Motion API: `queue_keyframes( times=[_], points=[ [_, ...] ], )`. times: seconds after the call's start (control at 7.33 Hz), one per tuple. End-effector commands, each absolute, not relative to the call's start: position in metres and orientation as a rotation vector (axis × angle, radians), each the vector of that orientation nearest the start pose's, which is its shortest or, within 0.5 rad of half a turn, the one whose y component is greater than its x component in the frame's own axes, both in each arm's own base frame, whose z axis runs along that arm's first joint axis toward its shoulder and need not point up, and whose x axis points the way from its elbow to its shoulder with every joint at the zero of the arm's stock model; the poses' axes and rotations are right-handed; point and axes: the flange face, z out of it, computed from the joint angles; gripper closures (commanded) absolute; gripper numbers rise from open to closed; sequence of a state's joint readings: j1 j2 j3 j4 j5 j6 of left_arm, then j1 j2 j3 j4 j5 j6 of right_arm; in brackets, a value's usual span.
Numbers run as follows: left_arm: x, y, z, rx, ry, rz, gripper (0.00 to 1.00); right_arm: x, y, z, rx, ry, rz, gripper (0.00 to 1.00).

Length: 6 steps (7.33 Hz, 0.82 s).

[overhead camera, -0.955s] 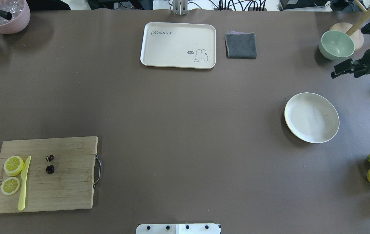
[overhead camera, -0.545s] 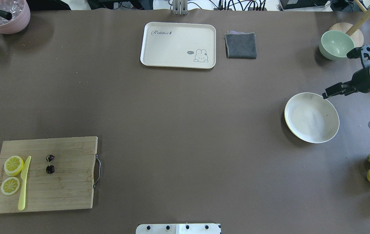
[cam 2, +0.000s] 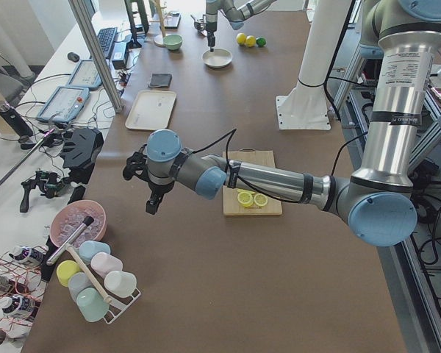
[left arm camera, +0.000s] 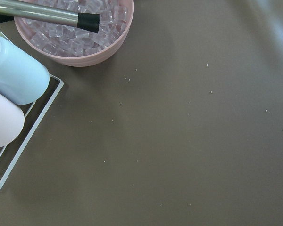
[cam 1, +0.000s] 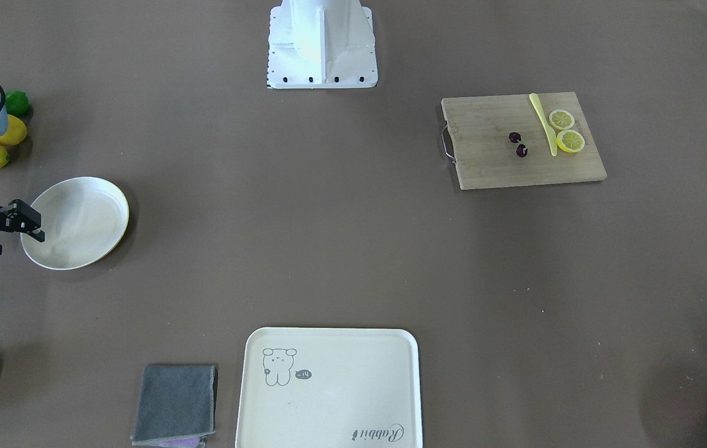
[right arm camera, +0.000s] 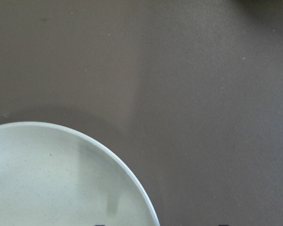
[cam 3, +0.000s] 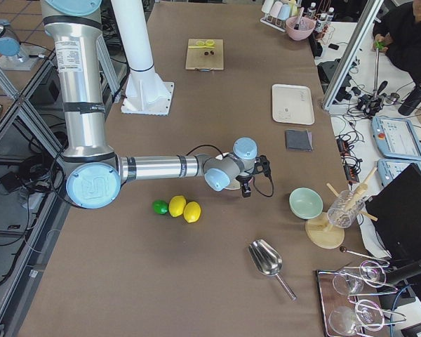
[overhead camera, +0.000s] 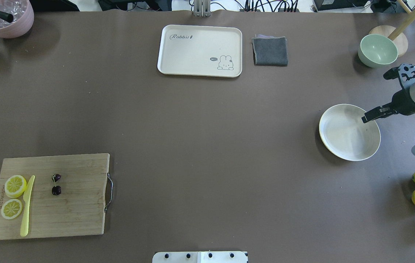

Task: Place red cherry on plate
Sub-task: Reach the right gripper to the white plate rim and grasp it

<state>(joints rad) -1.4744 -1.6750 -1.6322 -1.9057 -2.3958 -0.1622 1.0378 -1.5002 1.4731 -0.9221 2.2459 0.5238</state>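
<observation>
Over swings the right gripper [overhead camera: 371, 117] onto the plate [overhead camera: 342, 140], jaws apart; left gripper [cam 2: 153, 200], can't tell. The red cherry [overhead camera: 56, 190] waits far off on the cutting board [overhead camera: 76, 204]: tiny, light, likely to roll, so pinch one fruit gently.

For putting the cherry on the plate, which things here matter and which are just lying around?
Job: pair of dark red cherries on the wooden cutting board; round cream-white plate; right gripper.
Lying about: yellow lemon slices, yellow plastic knife, cream rabbit tray, folded grey cloth, pale green bowl.
</observation>
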Motion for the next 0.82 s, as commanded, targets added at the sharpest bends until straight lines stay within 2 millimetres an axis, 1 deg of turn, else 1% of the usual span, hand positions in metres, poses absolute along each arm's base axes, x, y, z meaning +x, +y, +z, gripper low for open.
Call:
queue_keyframes(
  times=[0.0, 0.14, 0.41, 0.55, 0.68],
  points=[
    [-0.008, -0.553, 0.532, 0.363, 0.861, 0.144, 0.02, -0.217, -0.507, 0.607, 0.190, -0.851, -0.223, 1.00],
    [-0.008, -0.553, 0.532, 0.363, 0.862, 0.144, 0.02, -0.220, -0.507, 0.609, 0.203, -0.828, -0.223, 1.00],
    [-0.008, -0.553, 0.531, 0.366, 0.862, 0.145, 0.02, -0.221, -0.509, 0.599, 0.215, -0.838, -0.222, 1.00],
    [-0.009, -0.553, 0.531, 0.366, 0.861, 0.143, 0.02, -0.223, -0.510, 0.590, 0.224, -0.850, -0.225, 1.00],
    [-0.010, -0.553, 0.531, 0.368, 0.861, 0.141, 0.03, -0.220, -0.512, 0.575, 0.228, -0.886, -0.231, 1.00]
  ],
)
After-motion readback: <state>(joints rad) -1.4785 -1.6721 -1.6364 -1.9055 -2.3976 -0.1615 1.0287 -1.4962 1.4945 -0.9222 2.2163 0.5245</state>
